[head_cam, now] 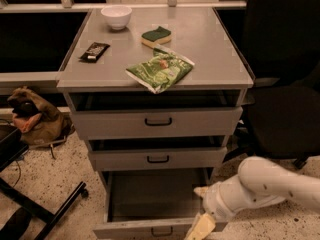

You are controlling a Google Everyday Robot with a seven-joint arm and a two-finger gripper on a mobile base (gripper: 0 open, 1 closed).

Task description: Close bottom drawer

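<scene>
The bottom drawer (150, 229) of the grey metal cabinet is pulled far out at the lower middle, its inside empty and its small dark loop handle (161, 231) at the bottom edge. My gripper (200, 228) is at the drawer's front right corner, at the end of my white arm (265, 186), which comes in from the right. One cream finger (201, 227) is moving down in front of the drawer's front panel, near its right end. The middle drawer (157, 159) and the top drawer (157, 122) stand slightly out.
On the cabinet top (210, 49) lie a white bowl (116, 16), a green sponge (156, 35), a dark snack bar (94, 51) and a green chip bag (160, 71). A brown bag (32, 116) lies on the floor at left, a black frame with a wheel (50, 211) at lower left, and a dark chair (285, 119) at right.
</scene>
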